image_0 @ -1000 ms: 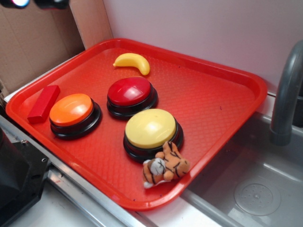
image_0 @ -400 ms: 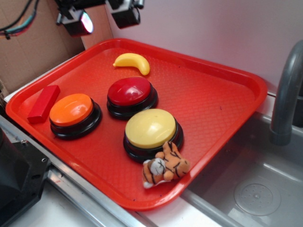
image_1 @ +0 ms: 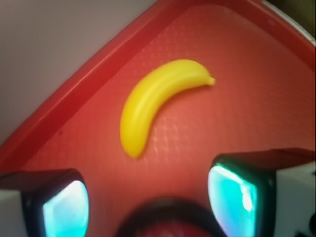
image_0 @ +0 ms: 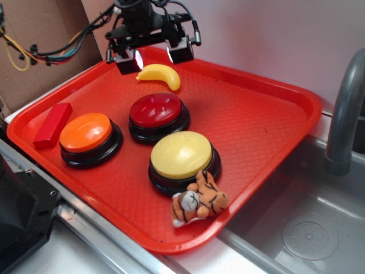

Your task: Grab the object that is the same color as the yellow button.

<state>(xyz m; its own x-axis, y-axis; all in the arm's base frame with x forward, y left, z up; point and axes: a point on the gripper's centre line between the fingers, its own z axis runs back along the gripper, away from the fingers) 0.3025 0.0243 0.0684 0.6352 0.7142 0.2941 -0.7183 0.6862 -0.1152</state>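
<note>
End effector (image_0: 153, 56): we see it hanging over the far corner of the red tray (image_0: 274, 123), its two fingers spread wide with nothing between them; in the wrist view the fingers (image_1: 239, 190) frame the lower edge, apart from the fruit.
Toy banana (image_0: 159, 75): we find it lying flat on the tray, beyond the red button (image_0: 158, 112) and near the tray's back rim, just below the end effector; in the wrist view the banana (image_1: 155, 101) lies free.
Yellow button (image_0: 182, 156): nearer the camera than the red button, well apart from the banana.
Orange button (image_0: 88, 135): left of the red button.
Plush tiger (image_0: 199, 200): touching the yellow button's near side.
Red block (image_0: 52, 124): just left of the orange button.
</note>
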